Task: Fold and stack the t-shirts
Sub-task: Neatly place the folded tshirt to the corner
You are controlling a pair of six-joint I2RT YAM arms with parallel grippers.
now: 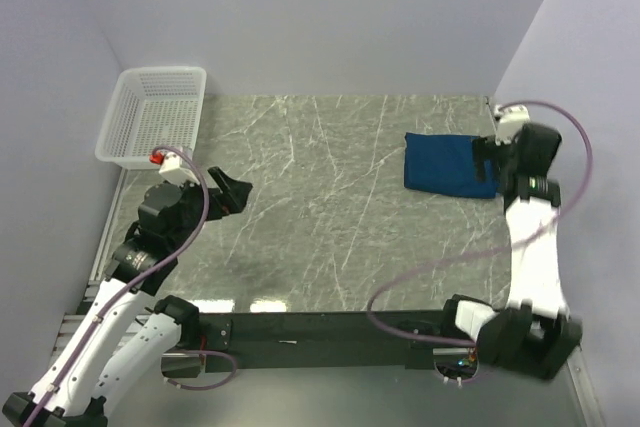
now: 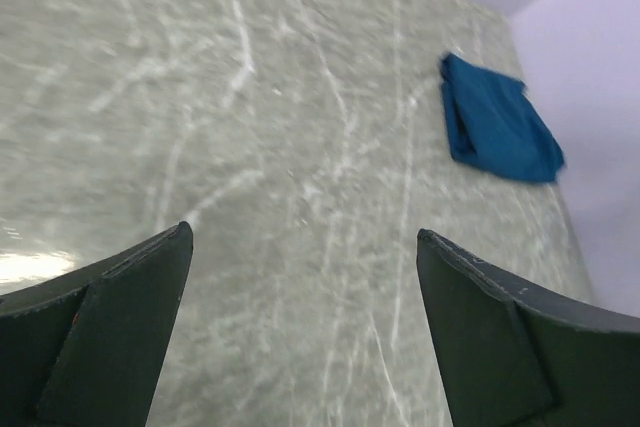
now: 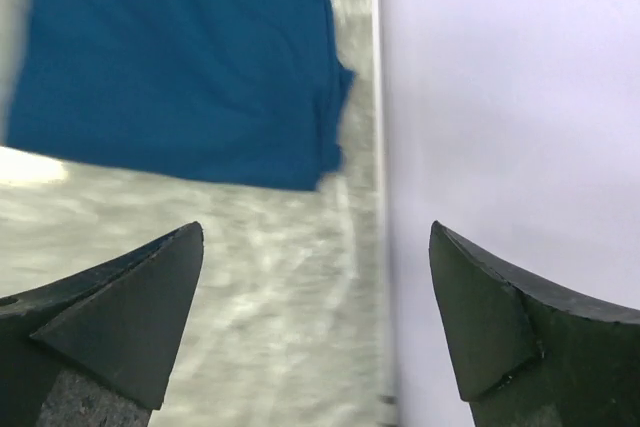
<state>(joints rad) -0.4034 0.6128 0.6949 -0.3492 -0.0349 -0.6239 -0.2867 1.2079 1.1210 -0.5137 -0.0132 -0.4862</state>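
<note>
Blue cloth, folded to a compact rectangle, lies flat on the marble bench point(image 1: 330, 197) at the right of the top view, close to the right wall. This t-shirt point(image 1: 447, 168) runs its long axis left to right in that view, with the short right edge next to the right claw point(image 1: 492, 162).

The right arm is by far the nearer. It reaches up from its base at the lower right, and its wrist hangs over the shirt's right edge. In the right wrist view the t-shirt point(image 3: 170, 67) fills the upper left, ahead of the claw point(image 3: 315, 237) and to its left, while pale wall point(image 3: 500, 97) takes the right half. The jaws stand wide apart with only bench and wall between them, so this claw is released and grasps nothing.

The left claw point(image 1: 235, 192) sits at the left of the top view, well apart from the shirt, below the white basket point(image 1: 155, 117). Its arm is bent back over its base. From its wrist the t-shirt point(image 2: 497, 127) shows small in the upper right, far across bare bench. That claw point(image 2: 302, 235) is also spread and empty.

With the shirt already folded and set down, I judge the fold finished; any further handling falls to the right arm.
</note>
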